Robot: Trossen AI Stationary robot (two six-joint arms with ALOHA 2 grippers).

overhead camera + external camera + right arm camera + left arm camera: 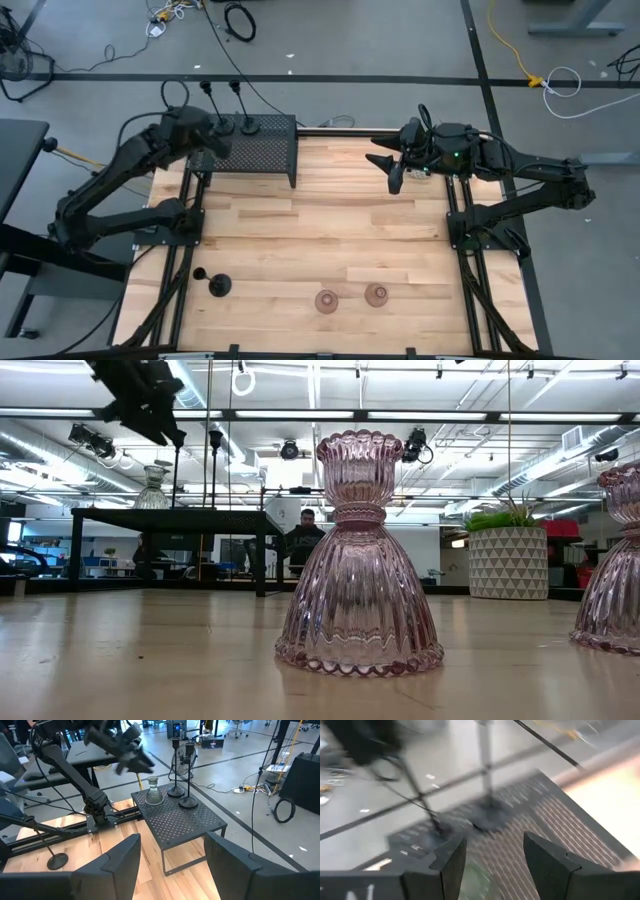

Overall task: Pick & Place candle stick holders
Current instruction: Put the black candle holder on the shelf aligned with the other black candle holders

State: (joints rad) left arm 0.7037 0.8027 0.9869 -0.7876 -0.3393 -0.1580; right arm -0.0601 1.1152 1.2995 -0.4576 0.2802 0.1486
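Note:
Two black stemmed holders (182,795) and a pale green glass holder (153,794) stand on top of the black mesh box (262,152) at the table's far left. My left gripper (220,142) hovers open just above them and touches nothing; it also shows in the right wrist view (131,756). A third black holder (218,287) stands on its round base near the front left. Two pinkish glass holders (327,300) (377,294) stand at the front centre. My right gripper (396,178) is open and empty above the table's far right.
A green plant in a white patterned pot (508,555) stands toward the far right. Bare wood lies between the mesh box and the front row of holders. People show in the room beyond the table (305,535).

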